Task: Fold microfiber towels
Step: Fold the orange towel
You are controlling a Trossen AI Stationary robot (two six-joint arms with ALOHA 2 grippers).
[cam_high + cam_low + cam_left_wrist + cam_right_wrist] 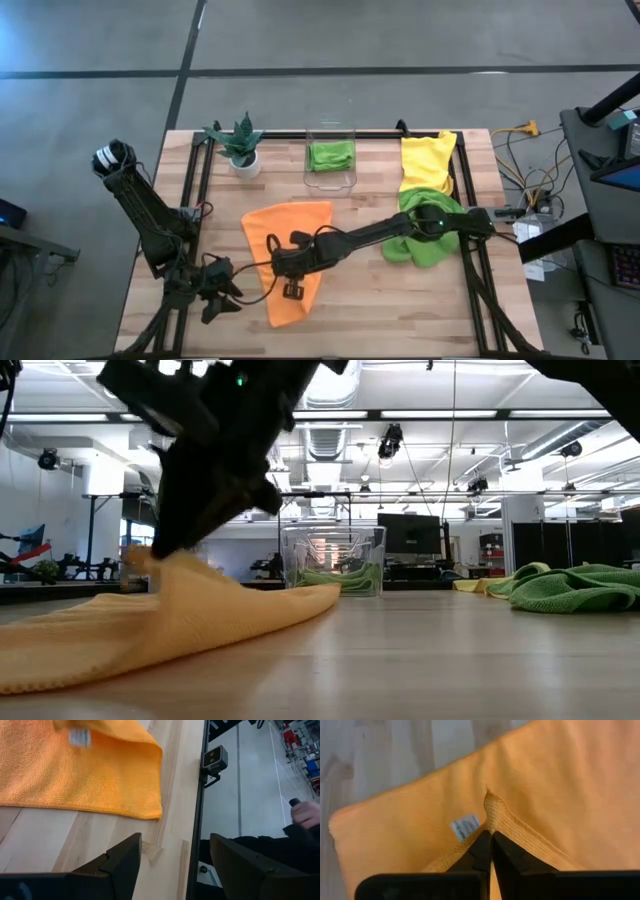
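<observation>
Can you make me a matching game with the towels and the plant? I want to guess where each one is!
Things:
1. orange towel
2. yellow towel
3. small green towel
4. plant

Places:
A. inside the clear bin
B. in a white pot by the table's back edge
C. pinched by the right gripper
D. back right of the table, above the crumpled green towel

Pairs: 1-C, 2-D, 3-A, 4-B

Person [300, 827] beyond table — cut off at edge.
</observation>
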